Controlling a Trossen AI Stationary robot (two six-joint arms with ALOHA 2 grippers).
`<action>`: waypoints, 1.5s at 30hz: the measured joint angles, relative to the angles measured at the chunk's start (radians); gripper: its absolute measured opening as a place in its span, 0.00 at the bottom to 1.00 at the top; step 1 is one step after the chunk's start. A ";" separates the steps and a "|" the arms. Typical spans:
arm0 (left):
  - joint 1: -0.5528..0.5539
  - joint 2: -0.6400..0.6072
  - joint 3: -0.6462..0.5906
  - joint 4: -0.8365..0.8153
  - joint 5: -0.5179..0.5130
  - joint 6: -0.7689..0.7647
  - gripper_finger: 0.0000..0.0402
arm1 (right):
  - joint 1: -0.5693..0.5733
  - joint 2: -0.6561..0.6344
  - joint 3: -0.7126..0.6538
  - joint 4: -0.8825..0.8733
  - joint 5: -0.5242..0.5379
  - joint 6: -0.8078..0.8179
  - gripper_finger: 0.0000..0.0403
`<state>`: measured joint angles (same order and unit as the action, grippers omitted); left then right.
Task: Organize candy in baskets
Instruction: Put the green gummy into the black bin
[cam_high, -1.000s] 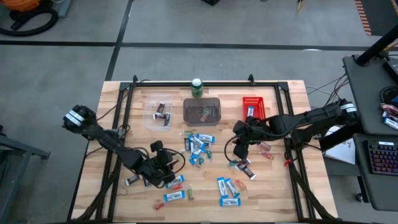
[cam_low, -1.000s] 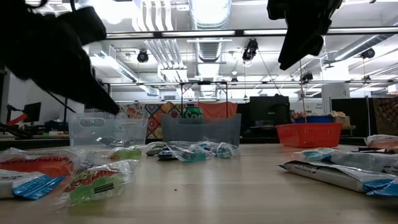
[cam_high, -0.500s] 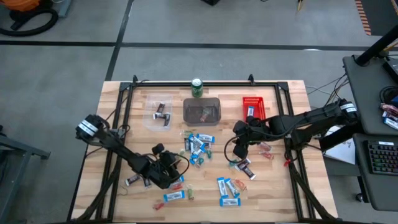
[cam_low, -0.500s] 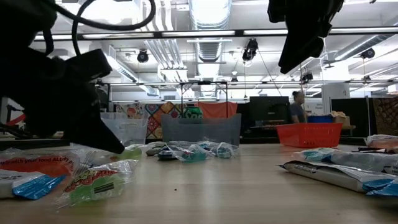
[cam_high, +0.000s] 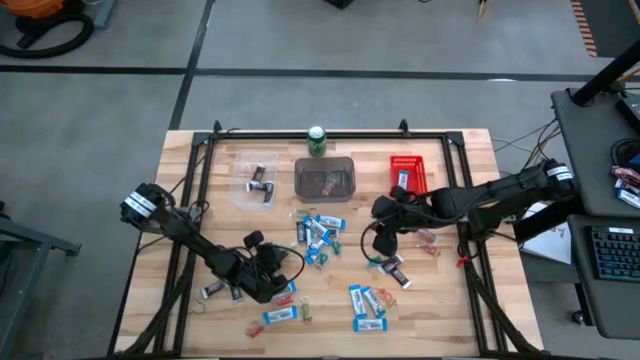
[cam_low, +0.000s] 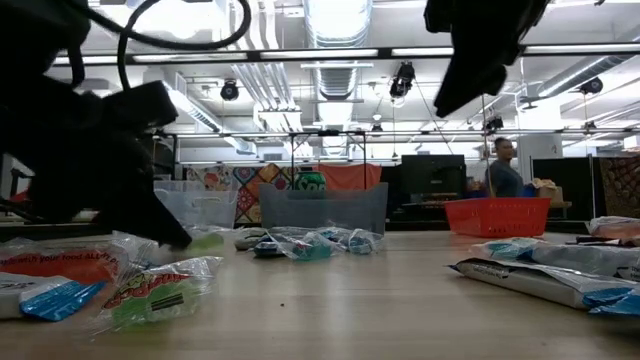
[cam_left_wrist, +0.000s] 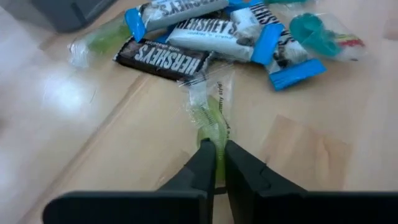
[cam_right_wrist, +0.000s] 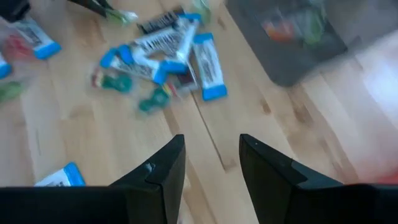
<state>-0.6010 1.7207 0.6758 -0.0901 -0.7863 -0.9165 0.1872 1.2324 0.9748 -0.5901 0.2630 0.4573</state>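
Observation:
Candy lies scattered over the wooden table (cam_high: 450, 300): a heap of blue-and-white and dark bars (cam_high: 318, 235) at the centre, and more pieces (cam_high: 368, 305) toward the near edge. The three baskets stand in a row at the far side: clear (cam_high: 257, 185), grey (cam_high: 325, 178), red (cam_high: 407, 172). My left gripper (cam_high: 278, 278) is low at the near left of the heap, shut on a green candy in a clear wrapper (cam_left_wrist: 211, 115). My right gripper (cam_high: 383, 237) hangs open above the table to the right of the heap, with nothing between its fingers (cam_right_wrist: 163, 168). My left gripper pinches the green candy's near end (cam_left_wrist: 215, 138) between its two fingertips. The fingers slant down toward the table and lie along the candy. The candy rests on the table, its clear wrapper tail (cam_left_wrist: 202, 84) stretching away toward the dark bar (cam_left_wrist: 163, 59).
A green can (cam_high: 317, 140) stands at the far edge behind the grey basket. A black frame rail (cam_high: 300, 134) runs round the table. Loose candy lies near the right gripper (cam_high: 395, 268) and at the near left (cam_high: 215, 290). A person (cam_low: 503, 170) stands in the room beyond.
My left gripper has come down to the table and gone a little toward the right, toward the central heap of candy. My right gripper has stayed above the table.

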 joint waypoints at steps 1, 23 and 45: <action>0.000 -0.020 0.000 -0.003 0.000 0.021 0.02 | 0.002 0.002 -0.009 0.040 0.000 -0.031 0.35; 0.030 -0.425 -0.122 0.618 0.175 0.887 0.00 | 0.008 0.296 -0.066 1.106 -0.377 -0.694 0.35; 0.076 -0.207 -0.166 1.068 0.176 0.937 0.00 | -0.001 0.379 -0.066 1.306 -0.288 -0.681 0.34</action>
<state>-0.5250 1.5135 0.5096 0.9776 -0.6101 0.0200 0.1864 1.6113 0.9089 0.7158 -0.0250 -0.2234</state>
